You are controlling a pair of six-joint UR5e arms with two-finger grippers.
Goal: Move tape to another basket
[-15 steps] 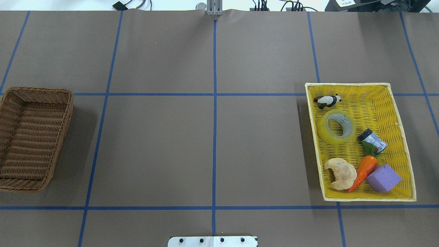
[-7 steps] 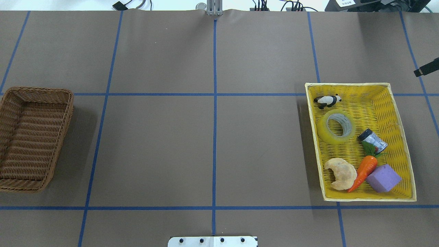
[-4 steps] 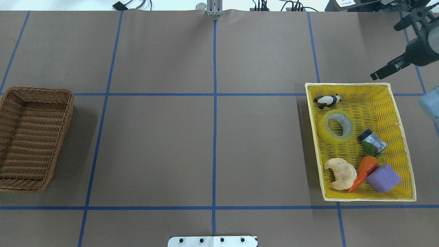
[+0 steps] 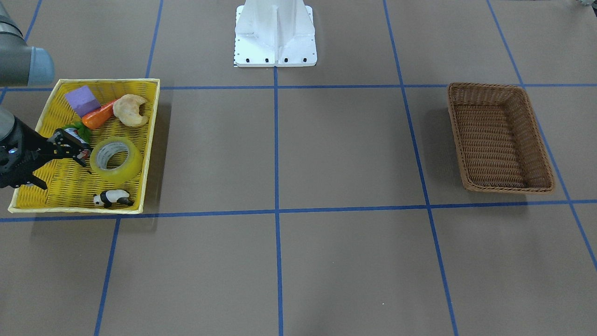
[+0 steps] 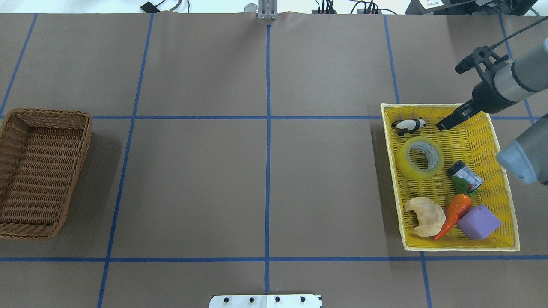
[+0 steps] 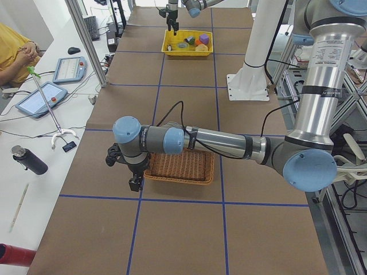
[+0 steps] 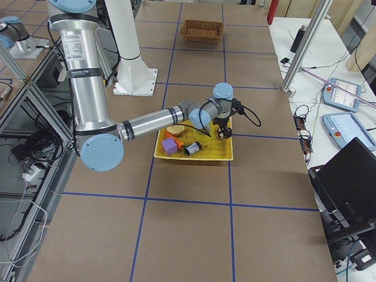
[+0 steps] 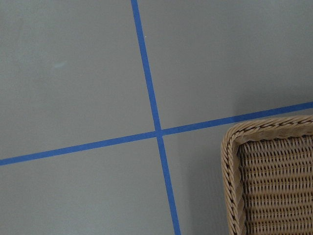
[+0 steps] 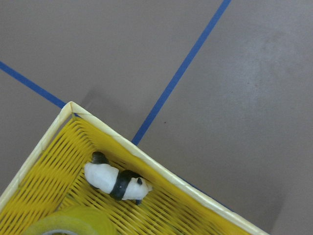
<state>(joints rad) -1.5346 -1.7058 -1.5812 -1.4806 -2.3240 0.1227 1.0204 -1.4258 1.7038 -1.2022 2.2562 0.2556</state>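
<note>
The tape (image 5: 406,164) is a fat yellow ring you can partly see through, with a white card middle that has grey print on it. It lies flat, hole up, in the yellow basket (image 5: 432,105) on the robot's right side of the table (image 5: 192,179), just beside the basket wall that faces the middle of the table. The right arm comes in from the side and bends over the far end of that basket. The right gripper (image 4: 65,174) points down above the yellow weave, near the tape but not touching it. Its two black fingers stand apart with nothing between them. In the yellow basket with the tape are a toy panda (image 5: 409,125) at the far end and a small can (image 5: 466,175) lying on its side near the tape. At the near end are a piece of bread (image 5: 426,216), a carrot (image 5: 454,214) and a purple block (image 5: 478,222), all close together. The brown basket (image 5: 51,112) sits well apart, at the other end of the table, and all I can see inside it is its own woven bottom. The left arm reaches out high, and the left gripper (image 6: 136,184) hangs just beside a corner of the brown basket, near where two blue lines (image 5: 267,171) cross. I cannot tell if its fingers are apart or together.
</note>
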